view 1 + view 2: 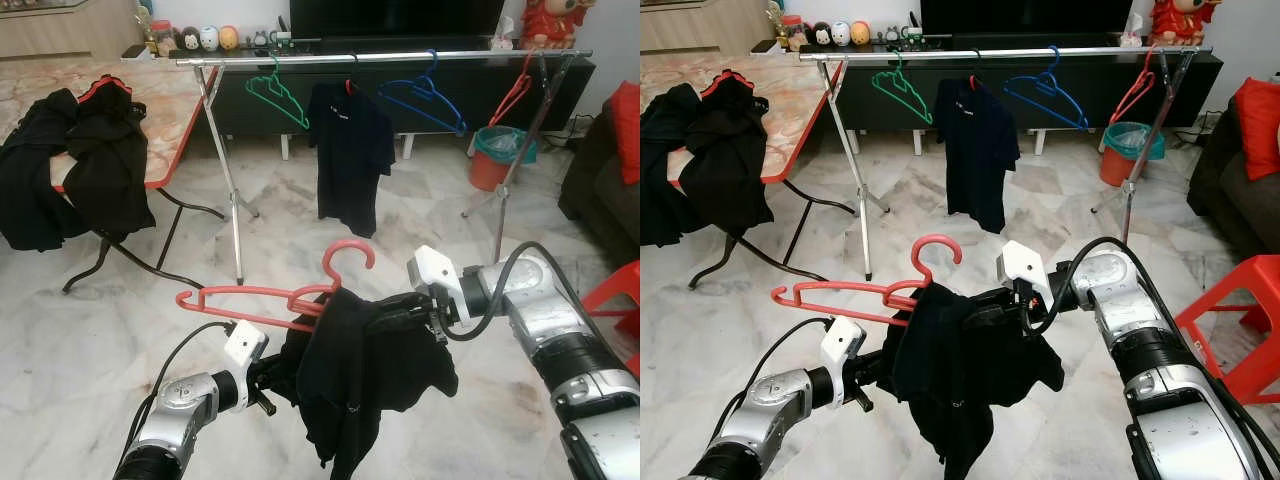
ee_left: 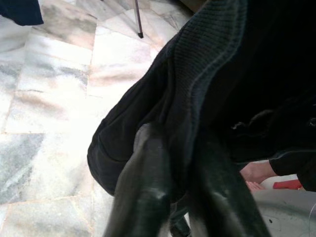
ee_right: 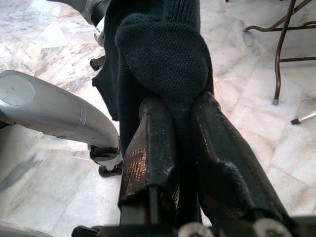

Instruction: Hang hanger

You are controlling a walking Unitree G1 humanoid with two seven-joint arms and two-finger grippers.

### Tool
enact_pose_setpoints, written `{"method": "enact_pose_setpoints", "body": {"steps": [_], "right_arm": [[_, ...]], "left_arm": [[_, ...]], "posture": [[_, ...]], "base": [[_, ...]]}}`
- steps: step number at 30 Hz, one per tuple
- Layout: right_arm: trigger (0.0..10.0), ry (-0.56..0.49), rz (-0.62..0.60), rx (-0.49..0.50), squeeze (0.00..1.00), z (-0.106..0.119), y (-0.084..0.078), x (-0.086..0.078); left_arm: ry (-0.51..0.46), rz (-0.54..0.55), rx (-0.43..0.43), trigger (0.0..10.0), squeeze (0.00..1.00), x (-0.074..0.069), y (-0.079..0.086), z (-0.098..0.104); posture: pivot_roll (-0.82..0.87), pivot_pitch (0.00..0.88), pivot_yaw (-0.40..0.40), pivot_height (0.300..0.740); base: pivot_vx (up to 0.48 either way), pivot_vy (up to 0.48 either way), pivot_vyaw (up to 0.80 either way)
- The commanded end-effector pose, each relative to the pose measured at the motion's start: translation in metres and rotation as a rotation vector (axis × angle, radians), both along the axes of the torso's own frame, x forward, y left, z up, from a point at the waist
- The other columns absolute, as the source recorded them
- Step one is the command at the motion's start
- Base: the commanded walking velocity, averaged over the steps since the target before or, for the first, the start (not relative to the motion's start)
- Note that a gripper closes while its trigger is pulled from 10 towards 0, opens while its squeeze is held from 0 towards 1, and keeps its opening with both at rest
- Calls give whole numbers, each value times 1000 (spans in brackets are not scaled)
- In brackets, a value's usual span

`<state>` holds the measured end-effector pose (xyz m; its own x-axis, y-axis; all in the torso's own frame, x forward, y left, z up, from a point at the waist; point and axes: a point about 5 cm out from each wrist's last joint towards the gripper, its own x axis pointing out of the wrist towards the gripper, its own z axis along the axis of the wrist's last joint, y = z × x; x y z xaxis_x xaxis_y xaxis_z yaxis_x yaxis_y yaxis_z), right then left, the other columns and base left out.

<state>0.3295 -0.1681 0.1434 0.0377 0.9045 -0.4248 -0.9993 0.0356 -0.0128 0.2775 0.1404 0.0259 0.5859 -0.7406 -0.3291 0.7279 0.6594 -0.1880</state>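
A red hanger (image 1: 255,296) floats in front of me, hook up, its left arm sticking out bare. A black shirt (image 1: 365,385) drapes over its other half and hangs down. My left gripper (image 2: 180,190) is shut on a fold of the shirt from below left, with its fingers (image 2: 145,197) buried in the cloth. My right gripper (image 3: 185,131) is shut on the shirt's collar edge from the right, with its fingers (image 3: 150,148) pinching the knit. The metal clothes rail (image 1: 400,57) stands across the room ahead, some way beyond the hanger.
The rail carries a green hanger (image 1: 278,95), a hung black shirt (image 1: 348,150), a blue hanger (image 1: 425,98) and a red hanger (image 1: 515,92). A table (image 1: 170,95) with piled black clothes (image 1: 70,165) stands left. A bin (image 1: 500,152), a sofa (image 1: 600,170) and a red stool (image 1: 618,300) are on the right.
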Motion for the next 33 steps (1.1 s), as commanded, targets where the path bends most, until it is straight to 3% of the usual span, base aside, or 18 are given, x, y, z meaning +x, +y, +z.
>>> {"method": "enact_pose_setpoints", "body": {"steps": [1,17,22,28,29,30,33], "right_arm": [[0,-40,10,15,0,11,3,4],[0,-38,5,-16,0,6,-1,2],[0,-31,-32,-43,0,0,-14,-1],[0,-26,-92,37,0,6,-22,0],[0,-19,-92,49,0,7,-24,-1],[0,-10,-96,70,0,9,-27,-2],[0,27,-113,173,0,17,-37,-5]], "left_arm": [[-4,6,-16,0,0,2,1,2],[15,36,7,0,0,-1,6,-2],[29,82,75,0,0,-2,15,-9],[64,162,166,0,0,-2,23,-19],[76,176,175,8275,0,-3,25,-21],[85,181,181,10000,0,-4,27,-22],[107,202,205,10000,0,-7,32,-27]], "posture": [[-46,10,-21,740],[-42,14,-20,740],[-46,13,-21,740],[-47,11,-19,740],[-47,11,-19,740],[-47,11,-19,740],[-50,8,-20,740]], "base": [[0,0,0],[0,0,0],[0,0,0],[0,0,0],[0,0,0],[0,0,0],[0,0,0]]}}
